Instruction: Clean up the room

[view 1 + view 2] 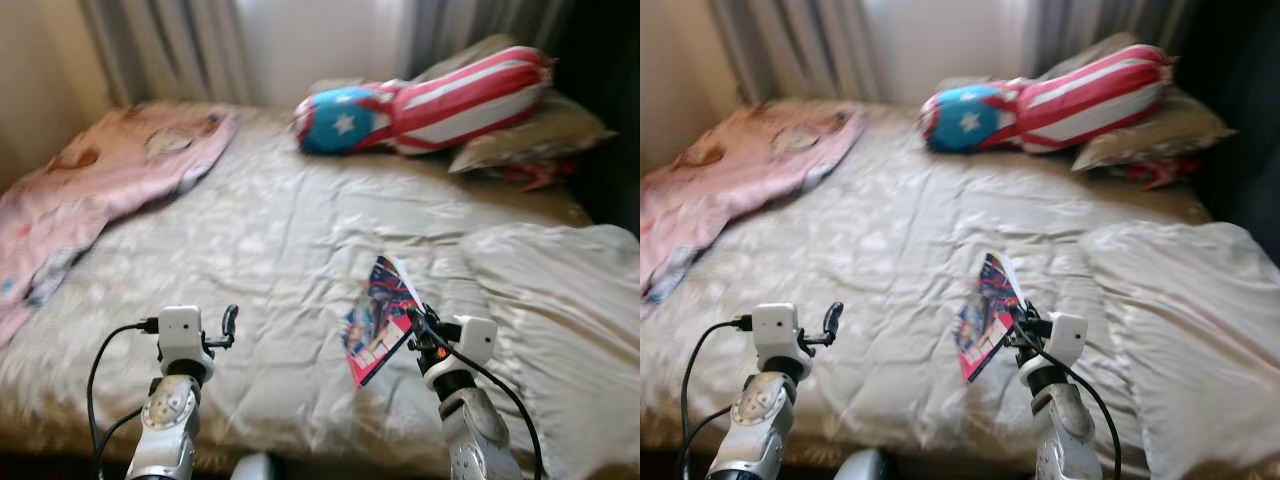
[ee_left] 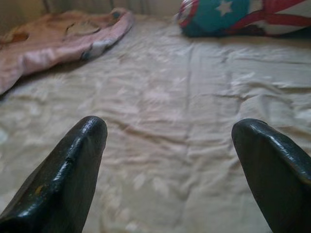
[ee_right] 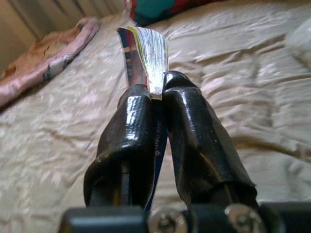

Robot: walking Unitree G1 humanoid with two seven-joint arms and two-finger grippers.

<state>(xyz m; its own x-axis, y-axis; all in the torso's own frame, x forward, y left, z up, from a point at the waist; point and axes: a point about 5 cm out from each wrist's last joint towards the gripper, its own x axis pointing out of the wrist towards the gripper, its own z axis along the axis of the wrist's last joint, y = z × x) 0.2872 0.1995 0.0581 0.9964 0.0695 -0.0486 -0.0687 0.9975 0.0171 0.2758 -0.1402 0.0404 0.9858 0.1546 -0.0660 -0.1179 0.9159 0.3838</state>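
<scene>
We've got 2 silver arms w/ white wrist boxes, black cables looping off each; glossy black jaws, scuffed, w/ screws at base of right gripper (image 3: 156, 92).

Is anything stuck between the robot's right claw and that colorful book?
No. The right gripper is already shut on the book, pinching it directly and holding it above the beige bedsheet. The left gripper is open and holds nothing.

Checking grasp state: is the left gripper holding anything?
No, the left gripper is open, its black fingers spread apart above the bare bedsheet.
</scene>
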